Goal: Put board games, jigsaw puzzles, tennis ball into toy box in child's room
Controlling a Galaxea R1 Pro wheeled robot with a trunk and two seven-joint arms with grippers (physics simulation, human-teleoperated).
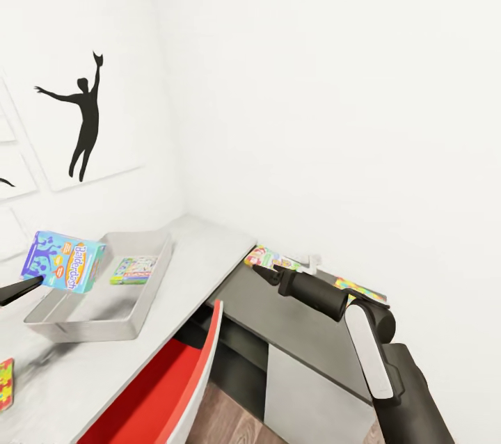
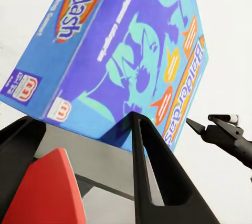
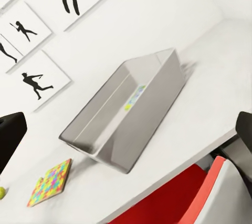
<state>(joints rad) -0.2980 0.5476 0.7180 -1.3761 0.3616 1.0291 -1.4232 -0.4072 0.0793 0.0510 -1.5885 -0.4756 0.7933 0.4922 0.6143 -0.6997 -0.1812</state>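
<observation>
Head view shows the left pincer [image 1: 31, 282] at the picture's left edge, closed on the lower corner of a blue board game [image 1: 62, 261], which hangs tilted above the near-left part of the toy box [image 1: 129, 322]. The box is thin, bright blue with turquoise cartoon figures, and its narrow side reads "Balderdash" in dark blue on an orange band. In the left wrist view the same game [image 2: 126, 45] sits between the two dark fingers [image 2: 152, 171], its printed face turned up and away.

The toy box is a light grey rectangular tub with thin walls sloping outward, standing on the light grey part of the table [image 1: 202, 249]. A flat green-and-white game box [image 1: 133, 269] lies on its floor. Just outside the tub, at the picture's lower left, a jigsaw puzzle [image 1: 5, 383] of pink, yellow, green and blue pieces lies flat on the table; the right wrist view shows it [image 3: 50, 182] beside the tub, with a bit of a yellow-green ball [image 3: 2, 192] at the edge.

On the dark grey part of the table [image 1: 278, 319], by the wall, lie another colourful flat box [image 1: 268, 257] and a multicoloured flat piece [image 1: 358, 289]. The right pincer [image 1: 268, 270] hovers just before that box; its jaws stand wide apart and hold nothing. A red chair [image 1: 167, 388] stands at the table. White walls carry black sports silhouette prints [image 1: 83, 117], and wood planks show below.
</observation>
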